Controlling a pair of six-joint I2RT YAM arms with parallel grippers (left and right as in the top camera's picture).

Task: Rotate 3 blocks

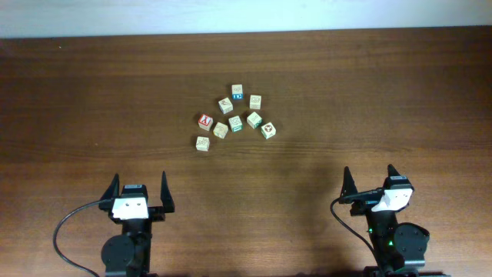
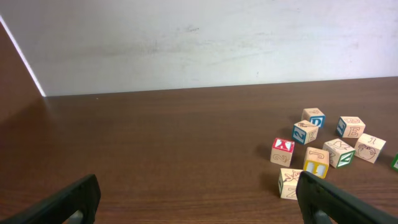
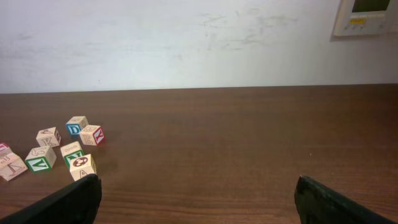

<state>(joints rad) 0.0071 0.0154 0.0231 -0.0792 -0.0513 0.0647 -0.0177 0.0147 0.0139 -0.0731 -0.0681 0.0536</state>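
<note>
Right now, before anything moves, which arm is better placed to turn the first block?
Probably the left. Both grippers stand open and empty, but the blocks lie nearer the left gripper, slightly to its side of the gap between the arms. The right gripper has farther to go.

In the left wrist view, the dark fingers (image 2: 62,202) of the left gripper (image 2: 198,180) run off the bottom edge. The right-hand finger covers a lower corner of the nearest pale wooden cube (image 2: 287,182). A green-edged cube (image 2: 395,163) is cut by the right border, leaving only a sliver. In the right wrist view, a pink-topped cube (image 3: 3,149) and a pale cube below it (image 3: 9,167) are clipped at the left border. A beige wall panel (image 3: 367,15) is clipped at the top. From overhead, the prints on the cluster of small wooden cubes (image 1: 235,123) are too small to read.
</note>
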